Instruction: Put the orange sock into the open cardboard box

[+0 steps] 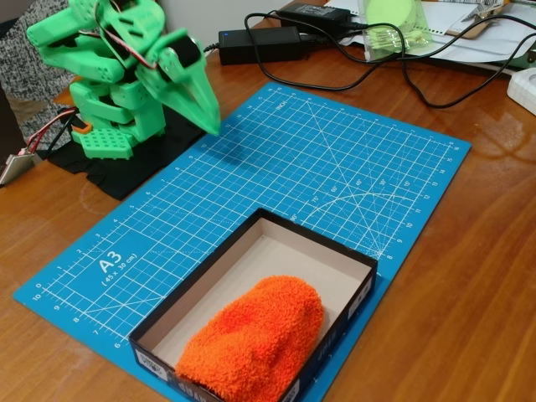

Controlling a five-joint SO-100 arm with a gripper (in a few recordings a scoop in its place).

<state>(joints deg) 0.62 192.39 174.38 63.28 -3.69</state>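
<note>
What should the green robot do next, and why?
Probably just stay folded up and rest. The orange sock already lies inside the open cardboard box, though it bulges over the near wall. The pincer hangs far from it, holding nothing.

Fuzzy terry orange sock (255, 339), matt cardboard box (251, 251), glossy wooden table (469, 276), plastic end effector (201, 105)

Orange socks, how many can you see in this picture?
1. The orange sock lies inside the open cardboard box, at its near end in the fixed view, bulging over the front wall. Anything beneath it would be hidden.
</note>
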